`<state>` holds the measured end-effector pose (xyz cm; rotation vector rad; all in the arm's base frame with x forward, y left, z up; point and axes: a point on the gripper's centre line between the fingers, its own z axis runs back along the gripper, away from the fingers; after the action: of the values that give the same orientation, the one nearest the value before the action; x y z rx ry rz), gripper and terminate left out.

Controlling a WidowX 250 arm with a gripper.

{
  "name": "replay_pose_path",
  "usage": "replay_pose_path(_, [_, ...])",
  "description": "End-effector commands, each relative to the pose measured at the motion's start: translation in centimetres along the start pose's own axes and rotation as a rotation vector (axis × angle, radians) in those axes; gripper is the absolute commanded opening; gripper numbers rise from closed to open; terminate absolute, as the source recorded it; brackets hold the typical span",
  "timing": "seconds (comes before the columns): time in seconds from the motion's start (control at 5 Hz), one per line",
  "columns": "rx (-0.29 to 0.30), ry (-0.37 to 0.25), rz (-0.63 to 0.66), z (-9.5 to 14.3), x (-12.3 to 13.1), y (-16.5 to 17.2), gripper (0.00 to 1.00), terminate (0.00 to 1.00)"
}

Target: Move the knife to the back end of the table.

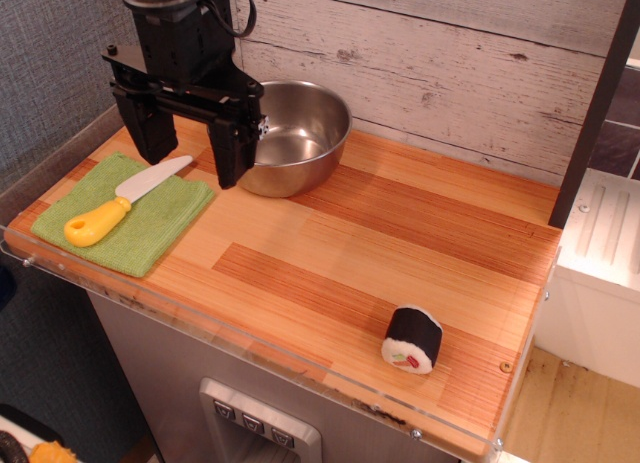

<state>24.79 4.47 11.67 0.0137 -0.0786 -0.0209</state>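
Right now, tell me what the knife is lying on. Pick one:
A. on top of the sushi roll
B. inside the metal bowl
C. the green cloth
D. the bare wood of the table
C: the knife lies diagonally across the green cloth at the left end of the table, handle toward the front edge, while the open gripper hangs just above its blade tip.

Rear wall [450,63]: whitewashed horizontal planks, weathered, paint worn. Left wall [50,73]: grey textured fabric-like panel. Dark vertical post [598,103] at right. White unit [600,273] beside it, ribbed top. Floor [570,413]: pale wood boards, lower right. Lighting even, soft.
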Motion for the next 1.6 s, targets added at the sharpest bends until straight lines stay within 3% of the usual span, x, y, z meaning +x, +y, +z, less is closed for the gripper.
replay_pose_path(0.0, [0.000,0.000,0.000,0.0,0.0,0.0,1.00,0.00])
replay_pose_path(0.6, [0.105,0.041,0.025,-2.8,-2.7,8.6,1.00,0.00])
replay_pose_path(1.4, [0.054,0.017,-0.129,-7.1,-1.9,13.1,1.00,0.00])
